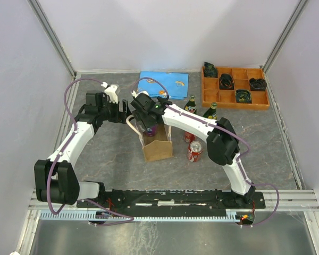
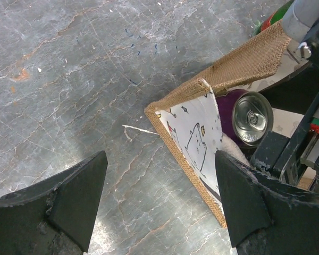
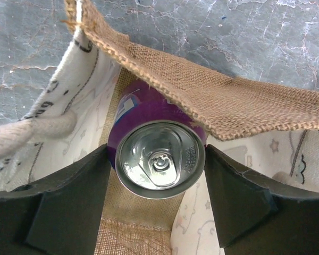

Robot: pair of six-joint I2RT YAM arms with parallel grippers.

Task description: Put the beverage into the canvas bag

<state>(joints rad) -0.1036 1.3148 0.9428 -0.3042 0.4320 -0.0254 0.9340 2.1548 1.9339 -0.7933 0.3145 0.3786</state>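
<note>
The canvas bag (image 1: 157, 149) stands upright mid-table, its burlap rim (image 3: 218, 101) folded over the mouth and a cream handle (image 3: 26, 135) drooping at the left. The beverage, a purple can (image 3: 159, 159), is upright inside the bag, its silver top showing. My right gripper (image 3: 157, 154) reaches down into the bag mouth, and its fingers are opening at the can's two sides. My left gripper (image 2: 160, 159) hovers open over the table at the bag's far-left corner (image 2: 244, 64), holding nothing. From there the can (image 2: 251, 118) shows inside the bag.
Two red cans (image 1: 195, 151) (image 1: 189, 136) lie just right of the bag. Two green bottles (image 1: 191, 104) (image 1: 211, 111) stand behind them. An orange compartment tray (image 1: 234, 105) sits at the back right, and a blue sheet (image 1: 164, 81) lies at the back.
</note>
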